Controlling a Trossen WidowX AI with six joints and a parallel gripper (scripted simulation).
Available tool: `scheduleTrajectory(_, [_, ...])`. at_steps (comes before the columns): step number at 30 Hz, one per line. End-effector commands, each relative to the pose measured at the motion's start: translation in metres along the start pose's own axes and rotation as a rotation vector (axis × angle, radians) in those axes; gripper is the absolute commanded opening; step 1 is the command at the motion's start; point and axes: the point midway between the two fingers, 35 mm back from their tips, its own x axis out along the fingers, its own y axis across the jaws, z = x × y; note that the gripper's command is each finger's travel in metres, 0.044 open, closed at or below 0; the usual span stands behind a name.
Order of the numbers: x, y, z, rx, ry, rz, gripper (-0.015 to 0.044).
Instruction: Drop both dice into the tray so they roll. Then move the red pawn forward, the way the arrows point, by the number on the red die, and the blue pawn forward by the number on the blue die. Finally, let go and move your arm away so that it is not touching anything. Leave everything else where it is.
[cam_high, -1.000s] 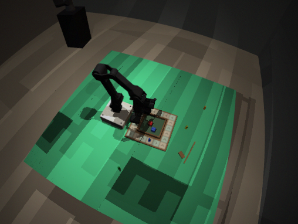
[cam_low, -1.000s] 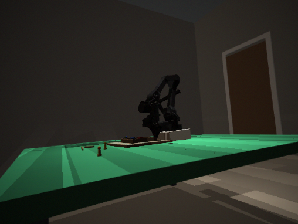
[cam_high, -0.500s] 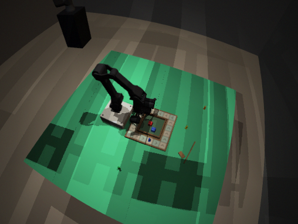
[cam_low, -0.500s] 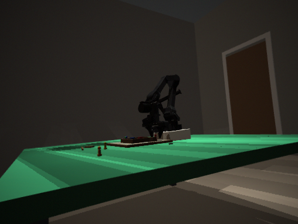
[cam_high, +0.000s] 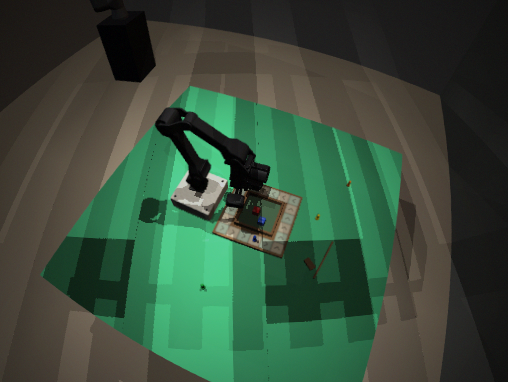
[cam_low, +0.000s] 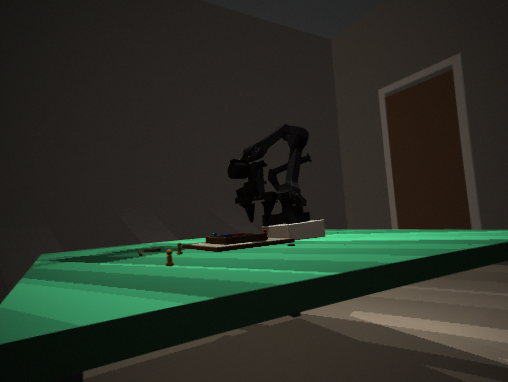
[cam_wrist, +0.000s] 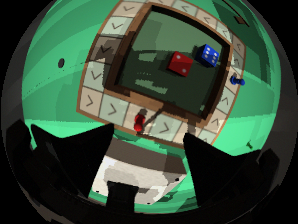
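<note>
My gripper (cam_low: 258, 220) (cam_wrist: 149, 133) is open, its fingers apart above the near edge of the arrow board (cam_high: 290, 218) (cam_wrist: 90, 101). The red pawn (cam_wrist: 139, 122) (cam_low: 265, 231) stands on a board square, below and between the fingertips in the wrist view, not held. The tray (cam_high: 279, 218) (cam_wrist: 145, 100) sits in the middle of the board. In it lie the red die (cam_high: 256, 210) (cam_wrist: 180, 64), two pips on top, and the blue die (cam_high: 261, 220) (cam_wrist: 208, 55), several pips on top. The blue pawn (cam_high: 255, 239) (cam_wrist: 237, 80) is on a side row of the board.
A yellow pawn (cam_high: 317, 217) and an orange pawn (cam_high: 349, 184) stand right of the board. A brown block (cam_high: 309, 263) and a thin stick (cam_high: 323, 260) lie beyond its corner. A small green thing (cam_high: 202, 287) is farther off. The white arm base (cam_high: 200, 199) is beside the board.
</note>
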Motion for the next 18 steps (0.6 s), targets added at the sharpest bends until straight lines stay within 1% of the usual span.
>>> scheduleTrajectory(1, [-0.012,-0.039,0.038,-0.120,-0.014,-0.003,0.0256])
scheduleTrajectory(3, [-0.013,-0.065,0.055,-0.191,-0.015,-0.006,0.0204])
scheduleTrajectory(4, [-0.013,-0.079,0.061,-0.223,-0.015,-0.008,0.0200])
scheduleTrajectory(11, [-0.007,-0.143,0.084,-0.375,-0.016,-0.018,0.0200])
scheduleTrajectory(18, [-0.006,-0.149,0.085,-0.382,-0.016,-0.019,0.0200])
